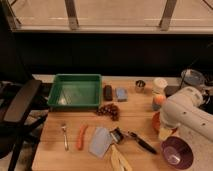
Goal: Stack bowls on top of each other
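The orange-red bowl (155,121) sits at the right of the wooden table (55,155); only its left rim shows, the rest is hidden by my white arm (186,112). The larger purple bowl (176,152) stands upright in front of it near the front right corner, apart from it. My gripper (165,133) is at the low end of the arm, directly over the orange-red bowl and just behind the purple bowl.
A green tray (75,92) stands at the back left. A white cup (160,84), a small metal cup (140,85) and an orange fruit (159,100) are behind the bowls. A carrot (81,137), fork (65,136), grapes (109,110), and a black-handled tool (140,141) lie mid-table. An office chair (20,107) stands left.
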